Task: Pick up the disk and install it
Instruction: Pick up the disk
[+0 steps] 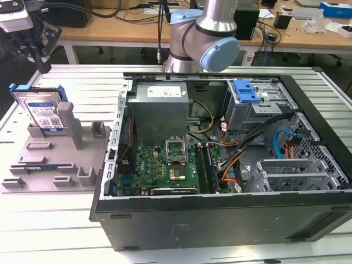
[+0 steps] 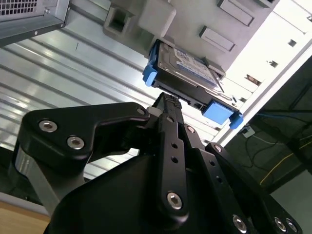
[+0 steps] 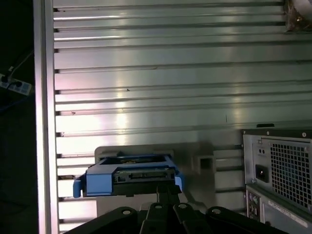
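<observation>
Hanging at the exterior view's left, the gripper (image 1: 42, 65) points down just above the disk (image 1: 45, 113), which stands upright in a gray stand (image 1: 33, 165); the gripper is closed on nothing.
</observation>
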Available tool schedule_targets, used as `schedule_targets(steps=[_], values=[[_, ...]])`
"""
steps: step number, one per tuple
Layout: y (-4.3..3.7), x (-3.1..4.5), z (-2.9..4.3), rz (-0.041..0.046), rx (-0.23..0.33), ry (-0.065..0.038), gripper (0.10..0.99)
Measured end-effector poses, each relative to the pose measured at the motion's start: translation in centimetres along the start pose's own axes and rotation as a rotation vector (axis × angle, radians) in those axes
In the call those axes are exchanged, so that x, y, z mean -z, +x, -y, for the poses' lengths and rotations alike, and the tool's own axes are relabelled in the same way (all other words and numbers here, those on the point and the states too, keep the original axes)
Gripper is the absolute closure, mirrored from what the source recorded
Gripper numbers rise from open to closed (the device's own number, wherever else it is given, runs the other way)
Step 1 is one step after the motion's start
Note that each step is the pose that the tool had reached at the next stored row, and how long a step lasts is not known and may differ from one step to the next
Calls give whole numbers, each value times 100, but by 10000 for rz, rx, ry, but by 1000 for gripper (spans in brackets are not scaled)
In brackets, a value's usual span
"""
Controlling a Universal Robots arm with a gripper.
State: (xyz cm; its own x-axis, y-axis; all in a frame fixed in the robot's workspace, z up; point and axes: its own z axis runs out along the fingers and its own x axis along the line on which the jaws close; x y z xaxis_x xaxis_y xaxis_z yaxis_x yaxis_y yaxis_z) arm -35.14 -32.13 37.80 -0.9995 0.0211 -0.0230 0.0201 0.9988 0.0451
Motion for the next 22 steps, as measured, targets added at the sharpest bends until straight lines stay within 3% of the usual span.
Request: schedule_targets(steps=[4,5,7,8,9,11,12,13,16,22], values=[[0,-1,0,-42,795,-18,980],[0,-1,0,-84,1530,-34,980],[0,-2,0,-128,2301,-53,973],[0,-2,0,-140,2481,-56,918],[0,-2,0,-152,2677,-61,918],[0,-4,0,-185,3194,-73,792],[0,-4,0,-196,3367,-77,792],[0,-4,0,-213,3639,-84,667],[0,-9,1,-274,4684,-107,667],[0,-15,1,-337,6072,-135,667]])
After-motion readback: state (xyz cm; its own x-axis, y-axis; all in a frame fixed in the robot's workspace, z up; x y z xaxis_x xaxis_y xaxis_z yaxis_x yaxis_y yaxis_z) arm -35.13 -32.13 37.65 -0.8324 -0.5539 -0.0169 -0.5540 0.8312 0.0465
